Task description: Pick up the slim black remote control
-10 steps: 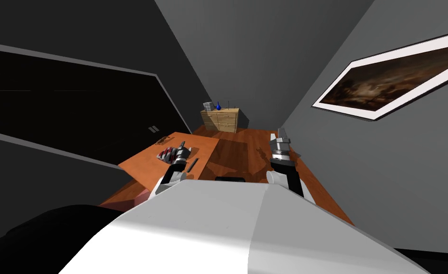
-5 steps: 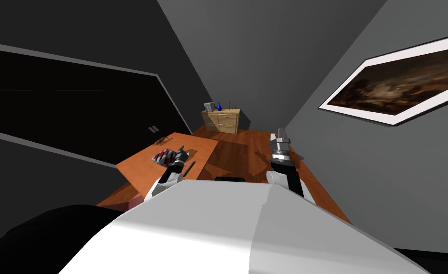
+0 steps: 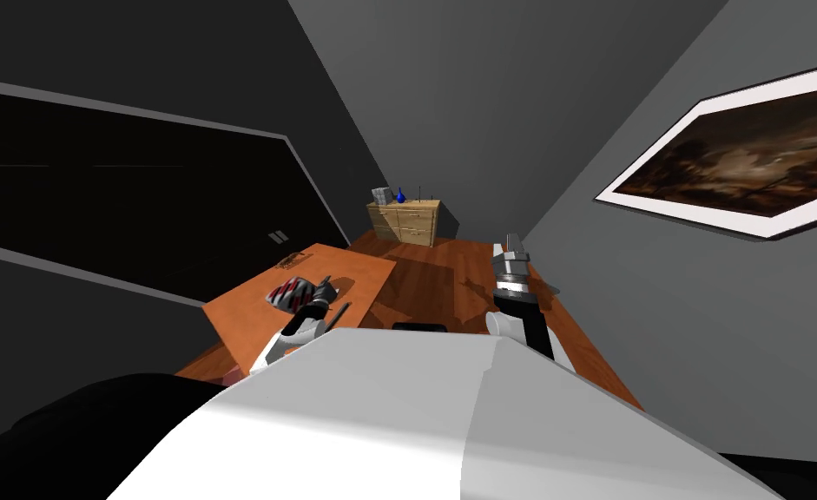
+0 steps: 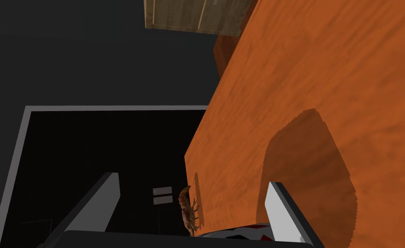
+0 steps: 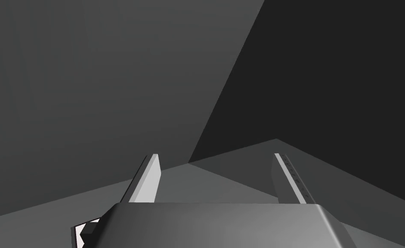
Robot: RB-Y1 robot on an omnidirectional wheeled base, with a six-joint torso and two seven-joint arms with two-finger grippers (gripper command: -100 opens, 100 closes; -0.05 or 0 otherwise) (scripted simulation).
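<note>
The slim black remote (image 3: 340, 312) lies on the orange worktop (image 3: 359, 269) near its front edge, just to the right of the left end effector (image 4: 193, 181), which hovers spread above the worktop, while the right end effector (image 5: 217, 155), also spread, is held off the worktop's right side.

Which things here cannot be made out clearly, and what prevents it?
Slim black remote: head view, thin sliver beside the left forearm, too small for detail.
Red-striped object: left wrist view, mostly hidden behind the left gripper's body.
Brown thing at the table's edge: left wrist view, too small to identify.
Items on the dresser: head view, too small.
</note>
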